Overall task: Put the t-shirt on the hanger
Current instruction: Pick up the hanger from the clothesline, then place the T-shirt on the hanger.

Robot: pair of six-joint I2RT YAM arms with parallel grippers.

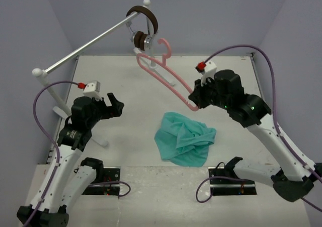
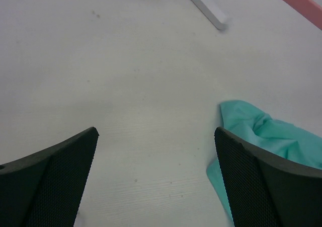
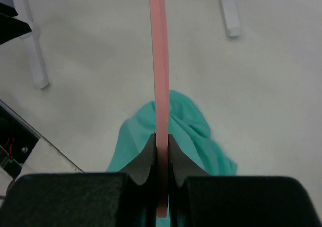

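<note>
The teal t-shirt [image 1: 184, 138] lies crumpled on the table between the two arms; it also shows at the right in the left wrist view [image 2: 266, 136] and below the jaws in the right wrist view [image 3: 191, 131]. The pink hanger [image 1: 166, 73] is up in the air, off the rack, tilted, its lower end in my right gripper [image 1: 193, 103]. My right gripper [image 3: 161, 139] is shut on the hanger's thin pink bar [image 3: 159, 61]. Left of the t-shirt, my left gripper [image 1: 114, 106] stands wide open above bare table, nothing between its fingers [image 2: 246, 181].
A silver rail [image 1: 88, 46] on white legs crosses the back left, with brown headphones [image 1: 143, 23] hung at its far end beside the hanger's hook. One white rack leg [image 2: 201, 3] lies ahead of the left gripper. Purple walls enclose the table.
</note>
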